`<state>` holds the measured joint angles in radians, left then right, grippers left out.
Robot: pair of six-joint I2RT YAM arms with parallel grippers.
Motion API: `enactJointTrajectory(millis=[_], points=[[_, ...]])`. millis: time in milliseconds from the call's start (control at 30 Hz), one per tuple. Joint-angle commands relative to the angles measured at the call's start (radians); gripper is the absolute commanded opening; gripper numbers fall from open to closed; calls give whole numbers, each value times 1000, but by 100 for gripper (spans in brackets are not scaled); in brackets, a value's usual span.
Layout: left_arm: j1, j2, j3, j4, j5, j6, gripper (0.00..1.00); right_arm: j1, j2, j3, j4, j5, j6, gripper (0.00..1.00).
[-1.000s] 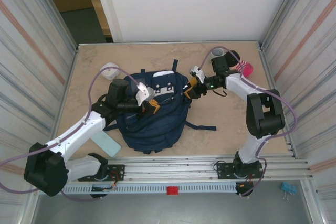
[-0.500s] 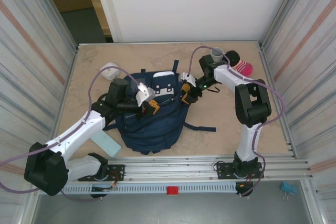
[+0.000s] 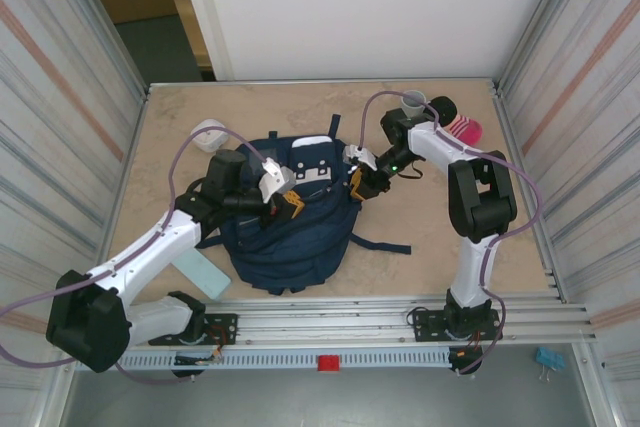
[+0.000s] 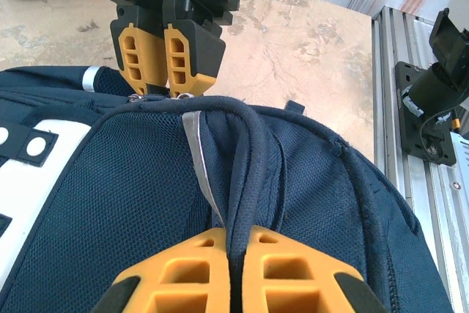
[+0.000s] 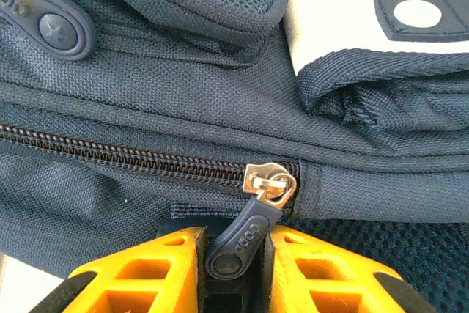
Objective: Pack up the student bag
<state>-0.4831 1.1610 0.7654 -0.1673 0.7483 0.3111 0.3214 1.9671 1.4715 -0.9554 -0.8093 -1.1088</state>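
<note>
The student bag (image 3: 290, 227), a navy backpack with a white dotted patch (image 3: 318, 175), lies in the middle of the table. My left gripper (image 3: 289, 203) is shut on the bag's dark padded strap (image 4: 248, 144), which runs up from between the yellow fingers (image 4: 293, 269). My right gripper (image 3: 357, 183) sits at the bag's upper right edge. It is part open around the dark rubber zipper pull (image 5: 245, 236), just below the silver slider (image 5: 269, 181). The zipper teeth (image 5: 110, 150) to the left of the slider are closed. The right gripper (image 4: 167, 60) also faces the left wrist camera across the bag.
A white roll (image 3: 208, 134) lies left of the bag and a pale green card (image 3: 200, 272) near its lower left. A grey cup (image 3: 413, 100) and a pink item (image 3: 466, 130) stand at the back right. Metal walls enclose both sides.
The right arm swung left and its gripper came down onto the bag's upper right edge at the zipper. The left arm and the bag have stayed put.
</note>
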Motion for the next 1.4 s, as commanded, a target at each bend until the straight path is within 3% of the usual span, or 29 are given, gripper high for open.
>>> enactJointTrajectory(millis=[0, 133, 267, 467, 667, 1067, 1367], points=[[12, -8, 46, 77, 22, -3, 0, 8, 10, 41, -36, -40, 10, 35], [12, -9, 41, 85, 26, -8, 0, 8, 48, 71, -33, -44, 40, 39], [12, -11, 41, 89, 28, -11, 0, 8, 74, 114, -72, -60, 39, 37], [12, -9, 37, 88, -18, -17, 0, 12, 37, 103, -105, -67, 66, 22], [12, -1, 31, 95, -51, -24, 0, 15, -85, -20, 78, -60, 167, 0], [13, -8, 18, 81, -191, -23, 0, 21, -209, -90, 99, -18, 244, 0], [12, -12, 3, 134, -104, -36, 0, 34, -231, -168, 157, -83, 291, 0]])
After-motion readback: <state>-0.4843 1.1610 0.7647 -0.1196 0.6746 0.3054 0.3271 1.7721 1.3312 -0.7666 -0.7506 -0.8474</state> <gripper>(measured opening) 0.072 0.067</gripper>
